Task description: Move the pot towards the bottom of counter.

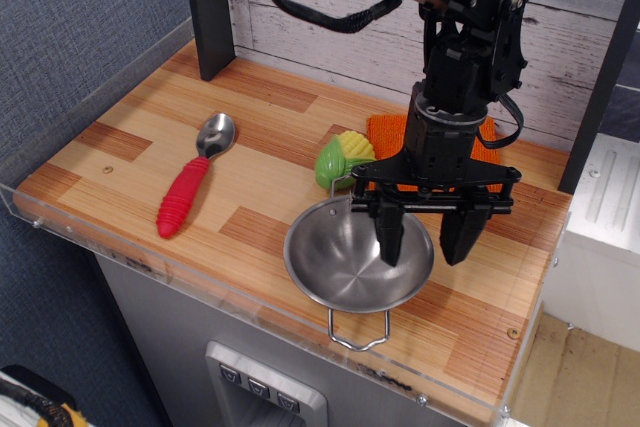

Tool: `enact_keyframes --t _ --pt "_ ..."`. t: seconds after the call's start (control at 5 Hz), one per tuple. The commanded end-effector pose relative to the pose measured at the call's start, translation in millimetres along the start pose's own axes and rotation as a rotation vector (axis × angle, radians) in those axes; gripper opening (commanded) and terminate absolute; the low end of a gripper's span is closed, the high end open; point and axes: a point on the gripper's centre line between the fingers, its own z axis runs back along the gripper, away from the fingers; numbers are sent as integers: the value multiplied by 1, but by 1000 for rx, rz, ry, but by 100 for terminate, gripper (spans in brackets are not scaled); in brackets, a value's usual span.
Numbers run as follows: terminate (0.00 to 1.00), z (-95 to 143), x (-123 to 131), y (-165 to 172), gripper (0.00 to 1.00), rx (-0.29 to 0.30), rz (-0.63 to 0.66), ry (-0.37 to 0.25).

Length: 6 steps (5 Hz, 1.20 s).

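Observation:
The shiny steel pot (pixel 345 262) sits level on the striped wooden counter (pixel 180 162) near its front edge, one wire loop handle (pixel 358 331) pointing at the acrylic rim. My gripper (pixel 425 239) is open just above the pot's right rim. One finger (pixel 388 235) hangs over the bowl and the other (pixel 460 237) is outside it to the right. Neither finger grips the pot.
A toy corn (pixel 342 157) lies just behind the pot, beside an orange cloth (pixel 478 159). A red-handled metal spoon (pixel 192 187) lies to the left. A dark post (pixel 210 12) stands at the back left. The clear rim (pixel 240 302) runs along the front edge.

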Motion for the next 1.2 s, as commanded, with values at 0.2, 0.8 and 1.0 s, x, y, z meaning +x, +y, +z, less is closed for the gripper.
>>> enact_keyframes --t 0.2,0.8,1.0 --pt "0 13 2 -1 100 -12 -7 -34" --pt "0 71 18 13 100 -152 56 -147" --pt "0 87 24 25 100 -176 103 -182"
